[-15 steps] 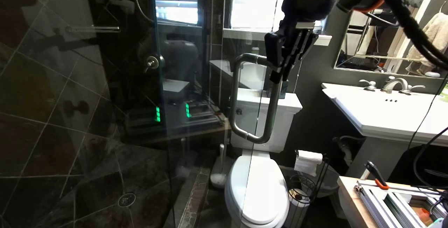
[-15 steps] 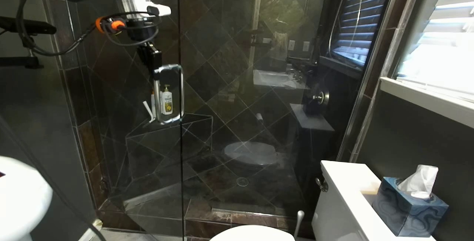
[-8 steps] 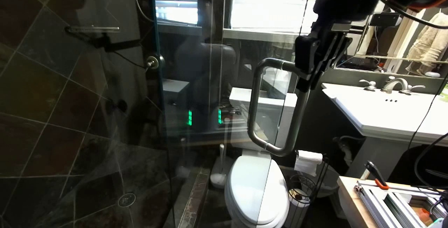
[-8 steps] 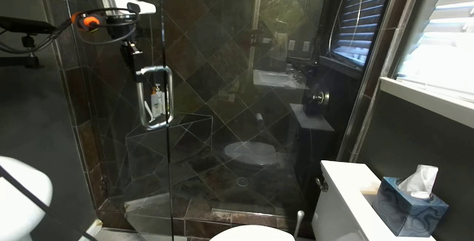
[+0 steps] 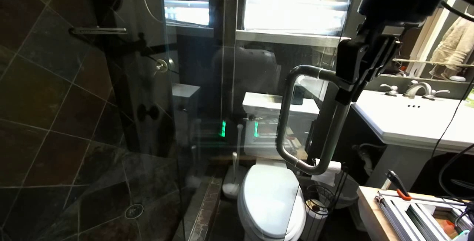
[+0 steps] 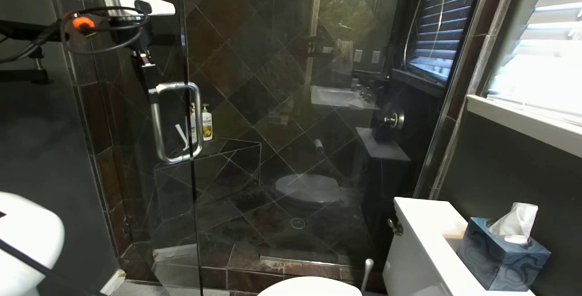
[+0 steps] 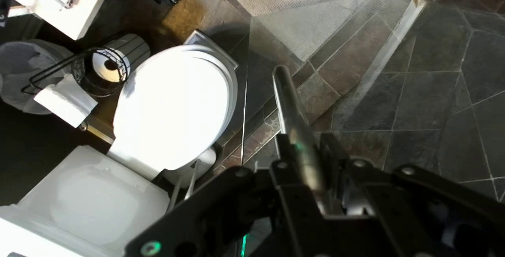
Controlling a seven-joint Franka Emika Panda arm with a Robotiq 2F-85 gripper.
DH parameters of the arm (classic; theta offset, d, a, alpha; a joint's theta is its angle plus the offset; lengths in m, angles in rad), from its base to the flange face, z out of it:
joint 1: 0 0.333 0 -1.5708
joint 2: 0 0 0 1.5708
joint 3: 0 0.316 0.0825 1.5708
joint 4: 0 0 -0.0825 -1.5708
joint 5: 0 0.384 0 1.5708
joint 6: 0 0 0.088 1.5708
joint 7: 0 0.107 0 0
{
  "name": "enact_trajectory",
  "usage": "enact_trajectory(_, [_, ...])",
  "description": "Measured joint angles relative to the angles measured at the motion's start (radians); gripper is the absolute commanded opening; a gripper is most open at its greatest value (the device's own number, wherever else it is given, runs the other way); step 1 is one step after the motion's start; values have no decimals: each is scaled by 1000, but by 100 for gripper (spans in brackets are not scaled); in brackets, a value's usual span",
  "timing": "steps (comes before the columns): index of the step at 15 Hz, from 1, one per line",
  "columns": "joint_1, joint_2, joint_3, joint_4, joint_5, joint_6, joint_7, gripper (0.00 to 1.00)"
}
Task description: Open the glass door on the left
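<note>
The glass door (image 5: 229, 104) is a tall clear panel standing at an angle out from the shower, and it also shows in an exterior view (image 6: 159, 200). Its chrome loop handle (image 5: 334, 133) shows in both exterior views. My gripper (image 5: 348, 92) is at the handle's upper corner on the outer bar, and it also shows at the handle (image 6: 158, 130) in an exterior view. In the wrist view the handle bar (image 7: 288, 99) runs between the two fingers of my gripper (image 7: 304, 140), which sit close around it. Part of the bar is hidden by the fingers.
A white toilet (image 5: 272, 196) stands below the door's path, with a wire paper holder (image 5: 316, 204) beside it. A white sink (image 5: 407, 119) and a wooden bench (image 5: 366, 200) with metal profiles are to the right. A tissue box (image 6: 502, 253) stands on the tank.
My gripper and the handle have moved together toward the sink. The glass door has swung with them, and its free edge now passes farther over the toilet. The gripper stays at the handle's upper corner.
</note>
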Motion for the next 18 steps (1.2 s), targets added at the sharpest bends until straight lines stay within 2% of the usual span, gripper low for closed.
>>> enact_trajectory(6, [36,-27,31,-51,124,-3,60,98])
enact_trajectory(9, [38,-32,42,-55,129,-3,83,100])
enact_trajectory(12, [31,-33,40,-45,73,-30,53,100])
enact_trajectory(18, [30,-22,-43,29,-40,-180,-280,100])
